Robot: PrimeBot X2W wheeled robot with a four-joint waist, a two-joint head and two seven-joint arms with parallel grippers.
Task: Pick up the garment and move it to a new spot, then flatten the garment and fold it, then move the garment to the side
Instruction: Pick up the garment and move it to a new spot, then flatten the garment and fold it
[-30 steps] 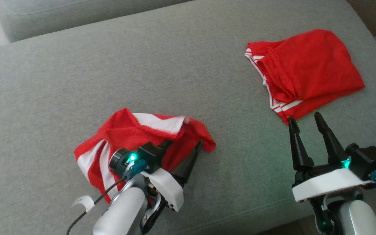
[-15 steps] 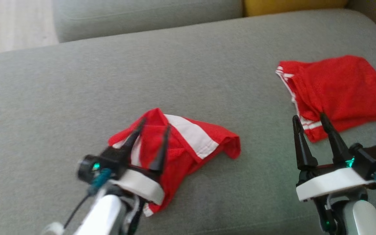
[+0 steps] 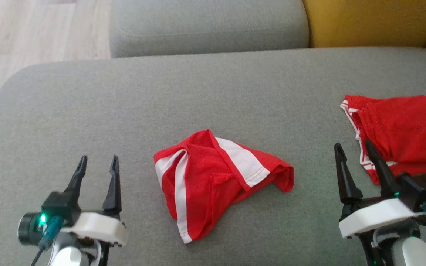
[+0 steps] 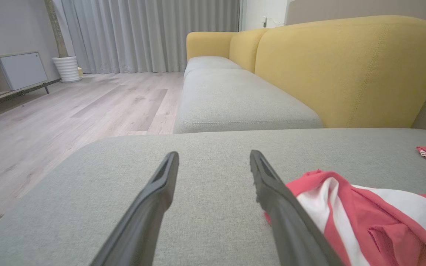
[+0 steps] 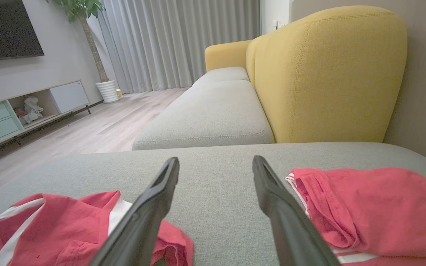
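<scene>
Here, the grey sofa seat (image 3: 213, 92) carries everything: two red garments, with two end effectors over its near edge. The striped garment (image 3: 216, 177) lies crumpled in the middle, between the arms and touching neither. The second red garment (image 3: 405, 133) lies at the right edge. The left end effector (image 3: 99, 159) and right end effector (image 3: 352, 145) both stand spread wide, holding nothing. Two risks seem likely. The right end effector, just beside the second red garment, could snag it. A pinch on one loose layer would lift the striped garment bunched.
</scene>
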